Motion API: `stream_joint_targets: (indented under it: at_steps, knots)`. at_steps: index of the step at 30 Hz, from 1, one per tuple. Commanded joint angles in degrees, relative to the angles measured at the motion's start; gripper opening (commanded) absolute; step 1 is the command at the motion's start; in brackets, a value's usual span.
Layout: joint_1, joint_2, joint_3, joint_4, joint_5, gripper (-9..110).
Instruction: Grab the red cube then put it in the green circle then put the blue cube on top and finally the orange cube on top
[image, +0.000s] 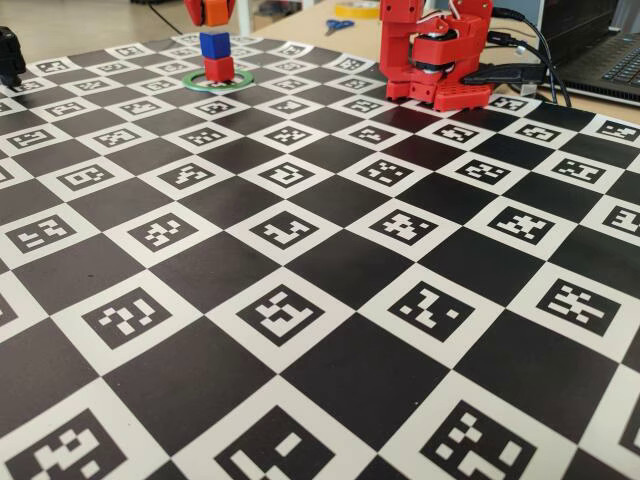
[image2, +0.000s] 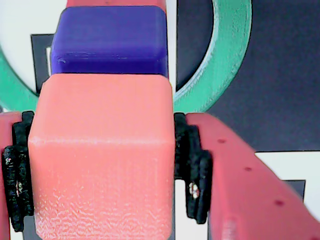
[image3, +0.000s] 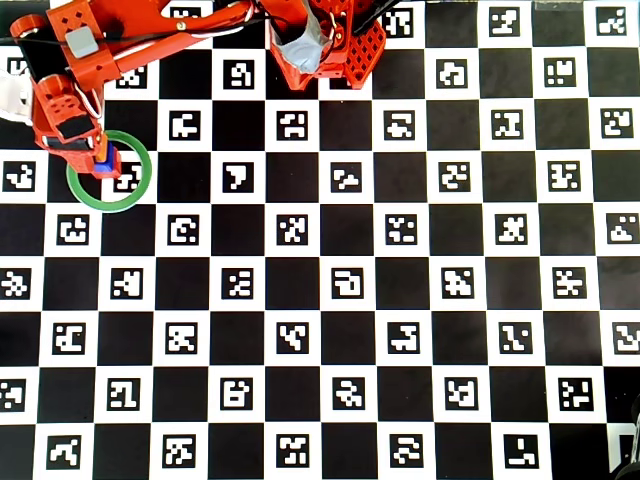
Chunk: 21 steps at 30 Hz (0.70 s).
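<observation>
The red cube (image: 220, 69) sits inside the green circle (image: 240, 84) at the far left of the mat. The blue cube (image: 214, 44) rests on top of it. My gripper (image: 216, 10) is shut on the orange cube (image: 217, 12), held just above the blue cube, with a thin gap showing. In the wrist view the orange cube (image2: 100, 160) fills the space between the black pads (image2: 192, 170), over the blue cube (image2: 110, 42) and part of the green circle (image2: 230, 50). In the overhead view the arm covers the stack except parts of the three cubes (image3: 103, 163) within the green circle (image3: 140, 190).
The stack stands on a black-and-white checkerboard mat (image: 320, 300) printed with markers. The red arm base (image: 435, 60) stands at the back right in the fixed view. Beyond the mat lie blue scissors (image: 338, 24), cables and a laptop (image: 610, 60).
</observation>
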Motion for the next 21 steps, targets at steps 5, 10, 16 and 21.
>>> stream_joint_targets:
  at_steps: [5, 10, 16, 21]
  knots:
    - [-0.6, 1.0, -0.2, -1.1, 0.1, 13]
    - [-0.4, 0.7, 0.7, -2.4, -0.2, 13]
    - [-0.2, 0.4, 0.9, -2.8, -0.5, 13]
    - [0.1, 0.4, 0.9, -2.8, -0.6, 13]
